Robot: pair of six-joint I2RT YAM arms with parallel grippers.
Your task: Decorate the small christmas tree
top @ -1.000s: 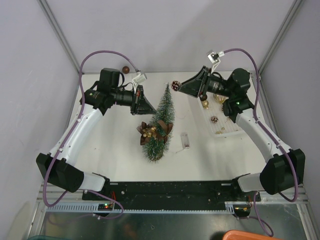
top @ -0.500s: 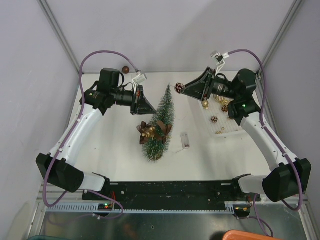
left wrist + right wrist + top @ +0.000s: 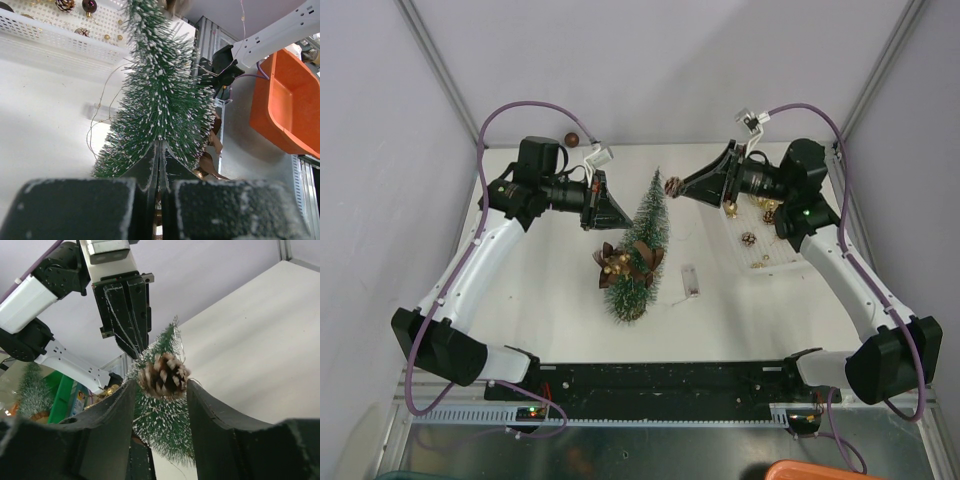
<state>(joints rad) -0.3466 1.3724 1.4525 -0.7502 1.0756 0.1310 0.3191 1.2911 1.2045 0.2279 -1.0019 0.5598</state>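
The left arm rises from its near-left base, bends at the elbow and reaches right across the table [image 3: 540,300]. The left gripper [image 3: 608,212] points at the tree [image 3: 648,210] from the left. Its jaws are pressed together, with the tips at the bristles partway up the tree; whether they pinch anything cannot be told.

The right arm runs up the right side, folds at the far right and reaches left. The right gripper [image 3: 161,390] is at the far right of the treetop. Its fingers [image 3: 125,410] are partly apart and hold a cone [image 3: 164,375] that touches both, just beside the top bristles.

The tree stands mid-table on its base, between the two grippers, with a brown bow [image 3: 625,260] and gold berries on its lower half. A white basket [image 3: 775,268] of baubles lies to the right, under the right arm. A small white box [image 3: 689,282] lies near the tree's right side.
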